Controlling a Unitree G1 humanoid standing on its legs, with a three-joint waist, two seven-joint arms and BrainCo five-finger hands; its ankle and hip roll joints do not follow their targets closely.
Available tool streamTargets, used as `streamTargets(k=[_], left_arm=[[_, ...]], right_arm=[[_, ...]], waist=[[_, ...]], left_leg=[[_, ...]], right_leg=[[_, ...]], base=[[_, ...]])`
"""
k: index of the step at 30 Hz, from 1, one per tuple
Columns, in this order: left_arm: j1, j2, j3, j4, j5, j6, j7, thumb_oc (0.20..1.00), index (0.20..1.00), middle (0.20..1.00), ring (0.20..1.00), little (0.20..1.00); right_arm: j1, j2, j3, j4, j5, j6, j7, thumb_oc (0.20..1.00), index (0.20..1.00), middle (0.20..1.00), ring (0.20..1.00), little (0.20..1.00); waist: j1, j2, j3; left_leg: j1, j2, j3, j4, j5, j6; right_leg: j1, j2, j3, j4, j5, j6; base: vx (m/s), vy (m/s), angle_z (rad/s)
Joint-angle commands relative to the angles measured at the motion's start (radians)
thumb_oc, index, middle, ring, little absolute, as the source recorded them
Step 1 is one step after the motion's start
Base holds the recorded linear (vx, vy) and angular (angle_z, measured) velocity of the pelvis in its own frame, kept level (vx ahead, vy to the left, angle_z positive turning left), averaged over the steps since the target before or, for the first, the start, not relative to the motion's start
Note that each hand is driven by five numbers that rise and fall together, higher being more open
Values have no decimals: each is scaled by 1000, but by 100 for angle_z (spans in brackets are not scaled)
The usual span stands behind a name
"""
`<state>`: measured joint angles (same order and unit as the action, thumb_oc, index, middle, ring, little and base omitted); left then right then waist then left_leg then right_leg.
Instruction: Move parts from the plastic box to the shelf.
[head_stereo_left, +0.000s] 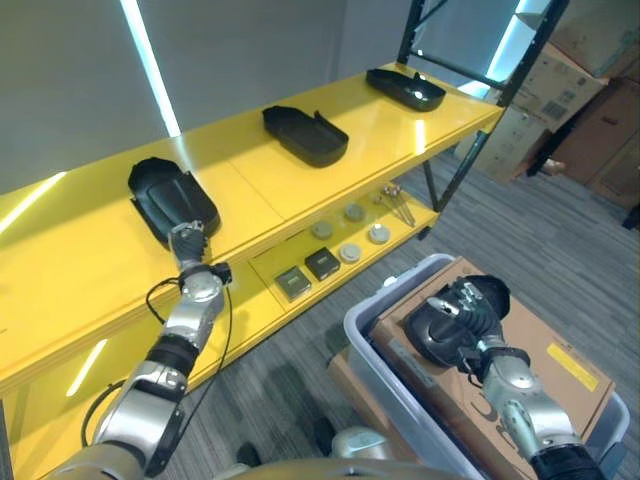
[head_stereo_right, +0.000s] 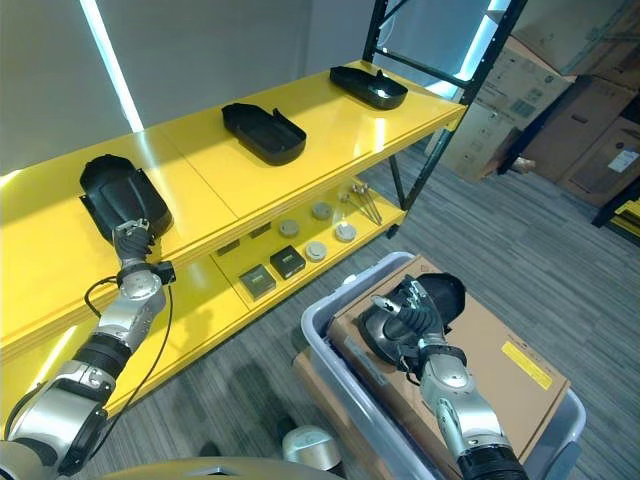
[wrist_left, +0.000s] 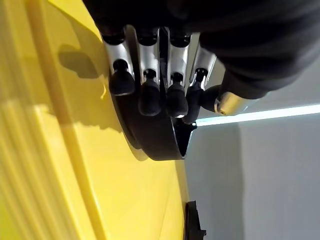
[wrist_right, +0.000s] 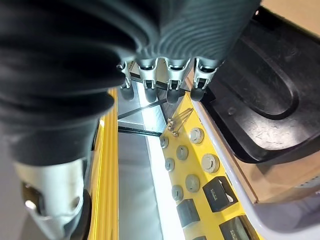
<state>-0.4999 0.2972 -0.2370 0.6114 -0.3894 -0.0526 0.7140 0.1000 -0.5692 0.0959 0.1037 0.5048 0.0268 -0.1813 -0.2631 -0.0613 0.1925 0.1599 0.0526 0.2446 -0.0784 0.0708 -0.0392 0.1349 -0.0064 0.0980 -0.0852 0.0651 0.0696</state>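
Observation:
On the yellow shelf (head_stereo_left: 250, 190), a black moulded part (head_stereo_left: 170, 200) lies at the left end of the top board. My left hand (head_stereo_left: 187, 243) reaches up to its near edge. In the left wrist view its fingers (wrist_left: 150, 95) are curled closed, with their tips resting on that part (wrist_left: 155, 135). Two more black parts (head_stereo_left: 305, 135) (head_stereo_left: 405, 88) lie further right on the same board. Another black part (head_stereo_left: 418, 338) rests on cardboard (head_stereo_left: 560, 370) inside the grey plastic box (head_stereo_left: 365, 325). My right hand (head_stereo_left: 470, 315) lies over it with relaxed fingers (wrist_right: 172, 85), and the part (wrist_right: 260, 100) shows beside them.
The lower shelf board holds two small black boxes (head_stereo_left: 322, 262), several round discs (head_stereo_left: 350, 252) and a bunch of thin metal pieces (head_stereo_left: 397, 205). A black upright post (head_stereo_left: 480, 130) stands at the shelf's right end. Stacked cardboard boxes (head_stereo_left: 590, 90) stand behind on the right.

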Motion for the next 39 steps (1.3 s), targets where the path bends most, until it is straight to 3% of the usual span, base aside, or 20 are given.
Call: streamTargets(k=[1,15,23,27,35,39], left_arm=[[-99,42,-13,82,19,-47,2,200,200,200,200,200],[-122,82,0,136,-13,-27,5,200,200,200,200,200],[-124,105,5,151,-35,-89,-57,200,200,200,200,200],[-90,81,-7,80,-41,-144,-121,200,200,200,200,200],[69,26,-77,-163,-64,-181,-272,200,200,200,200,200],[181,23,-100,-396,-38,-209,-300,200,200,200,200,200]], right_arm=[[-26,-57,7,20,1,-40,19,1000,1000,1000,1000,1000],[-21,-74,5,32,11,-50,33,1000,1000,1000,1000,1000],[-13,-80,10,34,20,-64,46,1000,1000,1000,1000,1000],[-2,-62,2,9,14,-72,40,1000,1000,1000,1000,1000],[29,-12,-16,-77,-1,-73,-4,1000,1000,1000,1000,1000],[55,16,-35,-139,-10,-77,-39,1000,1000,1000,1000,1000]], waist=[[19,-11,-45],[15,-14,-40],[15,-12,-41],[24,-6,-42],[51,6,-47],[74,13,-45]], left_leg=[[-80,50,-34,139,-48,-9],[-110,57,-41,171,-42,-18],[-120,59,-41,182,-39,-20],[-114,54,-44,173,-38,-19],[-92,38,-54,138,-41,-11],[-79,30,-64,111,-43,-5]], right_leg=[[-83,-34,-75,116,-32,59],[-92,-37,-81,127,-32,55],[-93,-40,-86,129,-30,53],[-88,-40,-90,121,-30,54],[-77,-39,-95,93,-25,57],[-73,-37,-100,74,-22,56]], base=[[0,0,0],[0,0,0],[-5,0,0],[-52,8,0],[-62,6,1],[-86,-1,3]])
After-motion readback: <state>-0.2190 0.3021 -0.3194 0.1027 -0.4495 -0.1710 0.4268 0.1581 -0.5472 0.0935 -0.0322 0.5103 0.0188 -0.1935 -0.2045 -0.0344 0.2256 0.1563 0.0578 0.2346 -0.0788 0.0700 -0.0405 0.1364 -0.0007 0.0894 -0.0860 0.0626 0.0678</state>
